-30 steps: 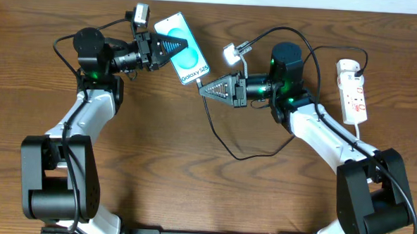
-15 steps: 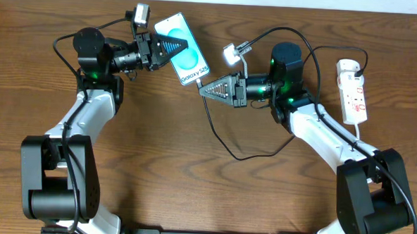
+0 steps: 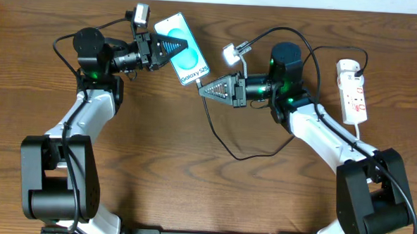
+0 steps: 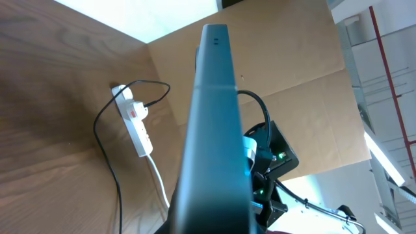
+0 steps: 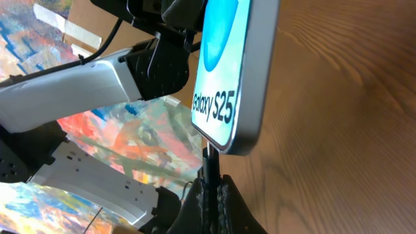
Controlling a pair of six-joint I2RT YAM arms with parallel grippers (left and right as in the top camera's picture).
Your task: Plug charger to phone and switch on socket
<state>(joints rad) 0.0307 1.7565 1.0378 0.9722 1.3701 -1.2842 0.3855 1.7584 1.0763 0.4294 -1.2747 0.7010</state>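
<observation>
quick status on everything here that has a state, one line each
phone: screen lit, gripped around the middle
left gripper: shut on the phone
right gripper: shut on the charger, close to its tip
charger: tip up against the phone's bottom edge, cannot tell if fully seated; cable slack in a loop
socket: lying flat, switch position too small to tell
</observation>
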